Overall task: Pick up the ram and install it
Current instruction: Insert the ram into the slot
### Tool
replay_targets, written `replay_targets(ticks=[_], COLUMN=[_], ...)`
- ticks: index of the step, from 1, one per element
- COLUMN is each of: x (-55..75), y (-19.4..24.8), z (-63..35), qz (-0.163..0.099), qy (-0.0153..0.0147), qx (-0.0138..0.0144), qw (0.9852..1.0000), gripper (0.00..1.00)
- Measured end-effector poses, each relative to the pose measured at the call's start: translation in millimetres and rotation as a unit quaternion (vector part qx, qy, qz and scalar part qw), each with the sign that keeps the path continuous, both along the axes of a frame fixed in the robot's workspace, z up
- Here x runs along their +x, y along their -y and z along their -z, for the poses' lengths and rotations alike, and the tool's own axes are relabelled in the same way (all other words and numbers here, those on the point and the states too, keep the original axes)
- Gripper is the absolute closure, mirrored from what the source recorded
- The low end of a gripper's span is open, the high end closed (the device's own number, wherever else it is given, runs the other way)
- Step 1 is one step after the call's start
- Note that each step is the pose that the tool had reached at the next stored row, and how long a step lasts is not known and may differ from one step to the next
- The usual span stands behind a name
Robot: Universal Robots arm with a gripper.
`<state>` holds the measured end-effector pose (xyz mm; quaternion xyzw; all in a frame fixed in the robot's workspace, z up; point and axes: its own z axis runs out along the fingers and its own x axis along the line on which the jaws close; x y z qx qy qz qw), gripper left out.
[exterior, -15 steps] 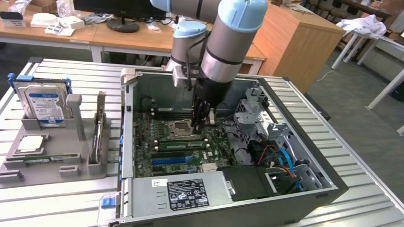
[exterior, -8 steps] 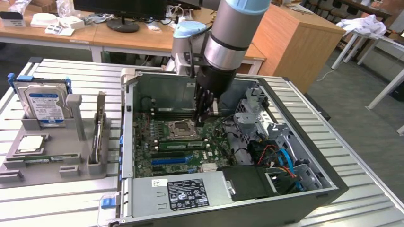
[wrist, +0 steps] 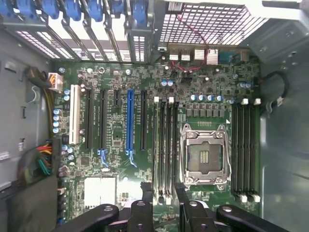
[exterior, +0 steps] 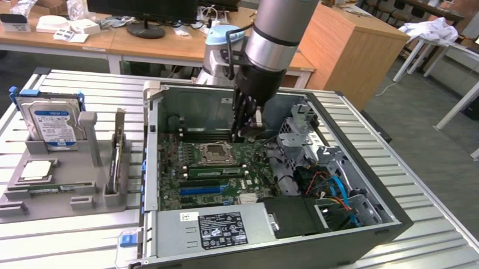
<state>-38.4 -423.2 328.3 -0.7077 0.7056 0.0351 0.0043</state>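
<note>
The ram [exterior: 51, 191], a thin green stick with dark chips, stands on its long edge in the grey holder [exterior: 90, 168] at the exterior view's left, outside the computer case. My gripper [exterior: 247, 135] hangs inside the open case [exterior: 374, 224], above the motherboard [exterior: 179, 179] near the CPU socket [exterior: 217, 151], far from the holder. In the wrist view my gripper [wrist: 163, 191] is open with nothing between its fingers [wrist: 146, 192], which straddle the ends of the black memory slots [wrist: 164, 145] beside the CPU socket [wrist: 203, 154]. A green strip [exterior: 213, 171] runs along the near slots; I cannot tell if it is a seated stick.
The holder also carries a hard drive [exterior: 53, 123] and a CPU [exterior: 36, 170]. Inside the case are a blue expansion slot [wrist: 129, 121], a power supply [exterior: 221, 227], a drive cage [exterior: 299, 134] and loose cables [exterior: 329, 185]. Desks and a monitor stand behind the table.
</note>
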Motion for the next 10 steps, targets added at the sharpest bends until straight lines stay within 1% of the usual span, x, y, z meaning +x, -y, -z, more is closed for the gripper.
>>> replay_targets(ticks=[3,6,10], x=[0.0,0.0,0.0], y=[0.0,0.0,0.0], z=[-7.8,-13.5,-15.3], qz=[0.0,0.0,0.0], qy=[0.0,-0.0001,0.0], qx=[0.0,-0.0001,0.0001], qw=[1.0,1.0,1.0], gripper=[0.69,0.69,0.69])
